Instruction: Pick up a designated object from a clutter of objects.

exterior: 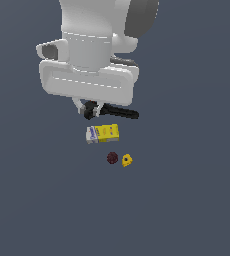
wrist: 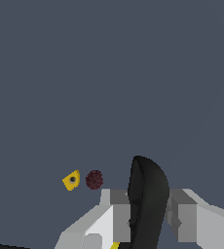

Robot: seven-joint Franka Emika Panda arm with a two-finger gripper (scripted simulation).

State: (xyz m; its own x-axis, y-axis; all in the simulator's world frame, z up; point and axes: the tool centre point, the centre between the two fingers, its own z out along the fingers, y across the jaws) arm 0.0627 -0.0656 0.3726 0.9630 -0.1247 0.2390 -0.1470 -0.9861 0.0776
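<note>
The black spring clamp [exterior: 112, 112] is held between the closed fingers of the gripper [exterior: 90, 109], just behind the yellow-and-white box [exterior: 102, 133]. A straight vertical lift is advised. The dark red ball [exterior: 112, 158] and yellow chunk [exterior: 127, 160] lie nearer, apart; open floor is seen all around.

You're looking at the black spring clamp [exterior: 118, 113] lying roughly horizontal, handle running toward the exterior view's right, other end sitting betw. the fingers under the wrist. In wrist view the clamp [wrist: 147, 199] is filling the gap as a dark curved bar. Just below it in exterior view: yellow-and-white box [exterior: 102, 133], then dark red ball [exterior: 112, 158] w/ small yellow chunk [exterior: 127, 160] sitting beside it.
</note>
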